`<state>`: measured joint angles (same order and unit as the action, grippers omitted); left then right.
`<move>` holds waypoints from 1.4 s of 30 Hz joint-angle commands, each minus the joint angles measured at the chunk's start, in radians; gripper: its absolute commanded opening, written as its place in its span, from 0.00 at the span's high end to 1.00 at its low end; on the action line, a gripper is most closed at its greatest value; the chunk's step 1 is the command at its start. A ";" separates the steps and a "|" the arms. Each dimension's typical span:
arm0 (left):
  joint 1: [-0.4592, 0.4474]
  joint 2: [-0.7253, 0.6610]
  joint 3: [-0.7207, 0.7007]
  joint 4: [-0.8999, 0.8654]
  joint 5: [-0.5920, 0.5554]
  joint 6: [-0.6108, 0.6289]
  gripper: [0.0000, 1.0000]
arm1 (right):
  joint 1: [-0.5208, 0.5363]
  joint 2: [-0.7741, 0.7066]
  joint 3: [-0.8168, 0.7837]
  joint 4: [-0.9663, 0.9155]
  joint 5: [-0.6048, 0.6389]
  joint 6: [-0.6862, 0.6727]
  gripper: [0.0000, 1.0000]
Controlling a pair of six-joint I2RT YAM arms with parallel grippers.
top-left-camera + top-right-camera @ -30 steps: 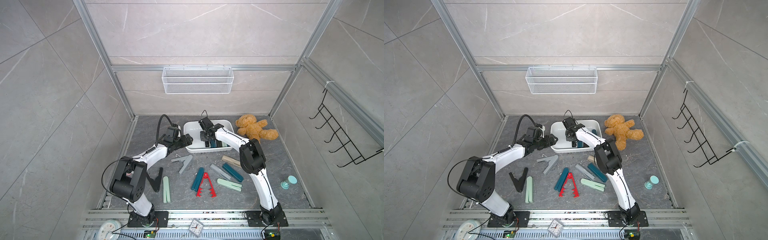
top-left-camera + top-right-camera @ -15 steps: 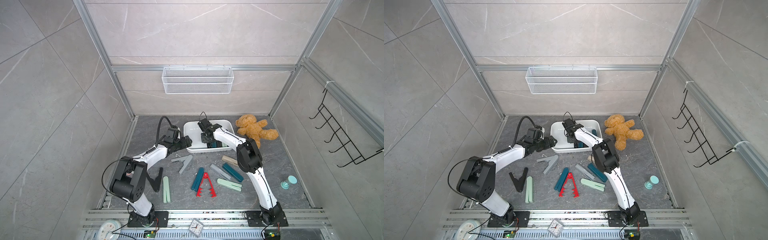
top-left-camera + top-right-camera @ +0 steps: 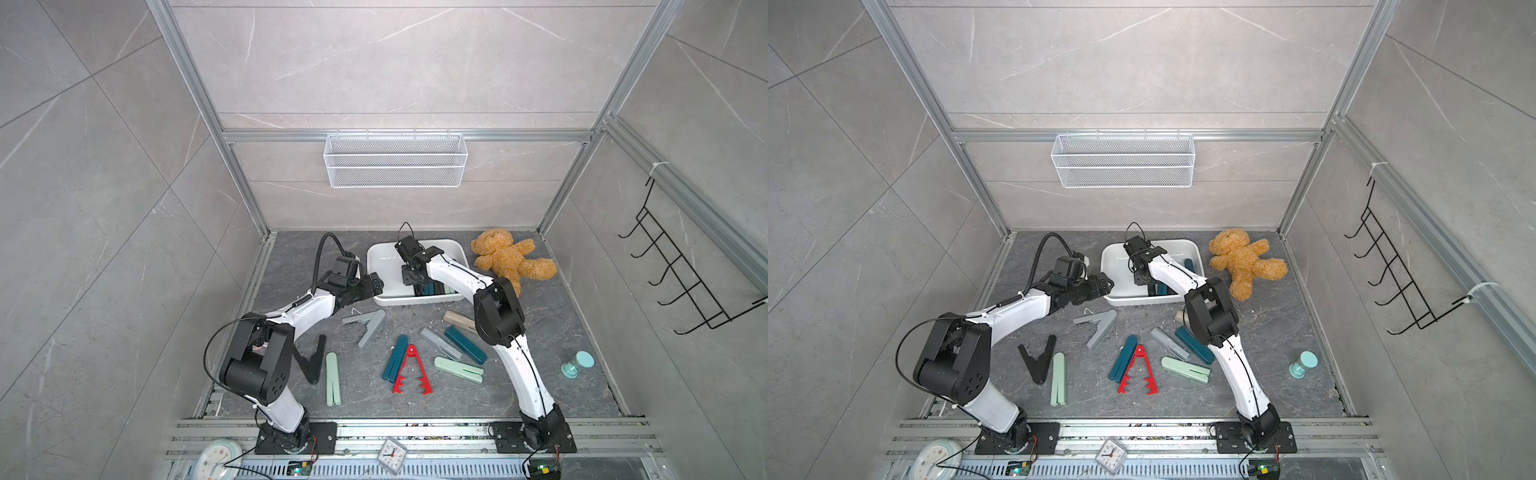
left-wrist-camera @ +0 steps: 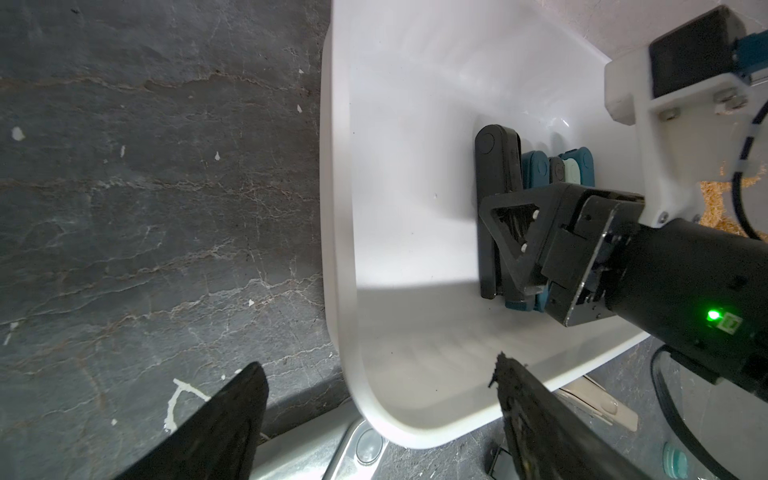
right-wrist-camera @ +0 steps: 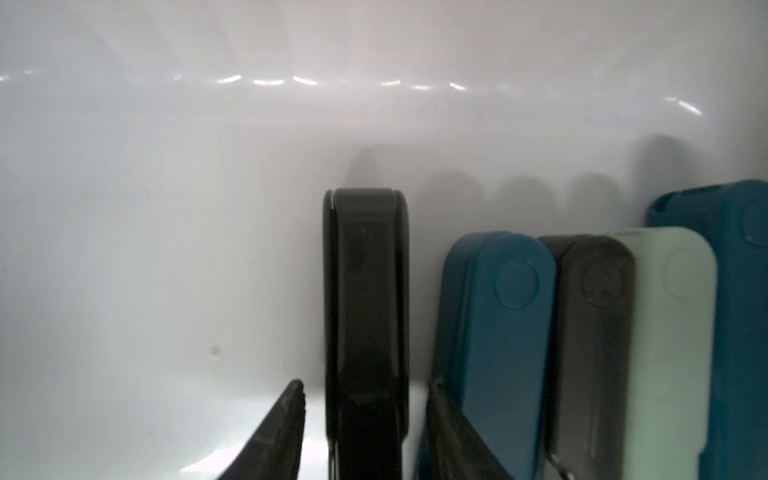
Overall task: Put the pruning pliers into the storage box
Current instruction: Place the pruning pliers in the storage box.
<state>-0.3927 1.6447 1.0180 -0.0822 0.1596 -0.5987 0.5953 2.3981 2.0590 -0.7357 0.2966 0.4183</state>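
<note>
Left gripper (image 4: 376,365) – jaws wide apart, straddling near-left corner of white shallow plastic storage box (image 3: 386,266), no contact visible; nudge here would slide box. Right gripper (image 5: 365,386) inside box, fingers parted, gaps either side of black hinged plastic pliers (image 5: 365,291) standing on edge beside teal-grey-mint row (image 5: 498,316). Risk: finger snags on lift – black one topples. Right wrist view alone shows gaps; top views alone show red toothed plastic pliers (image 3: 410,355), others loose mid-bench.
</note>
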 commanded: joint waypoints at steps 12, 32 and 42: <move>-0.009 -0.060 -0.002 0.007 -0.032 0.018 0.10 | 0.026 -0.085 -0.024 0.112 -0.122 0.013 0.45; -0.009 -0.079 -0.025 0.003 -0.048 0.014 0.08 | 0.001 0.079 0.118 0.029 -0.133 0.013 0.38; -0.009 -0.081 -0.022 0.004 -0.046 0.011 0.08 | -0.001 0.047 0.074 -0.004 -0.107 0.043 0.37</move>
<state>-0.3996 1.6001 0.9943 -0.0834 0.1284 -0.5987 0.5968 2.4660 2.1517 -0.7067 0.1642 0.4393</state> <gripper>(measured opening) 0.917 0.633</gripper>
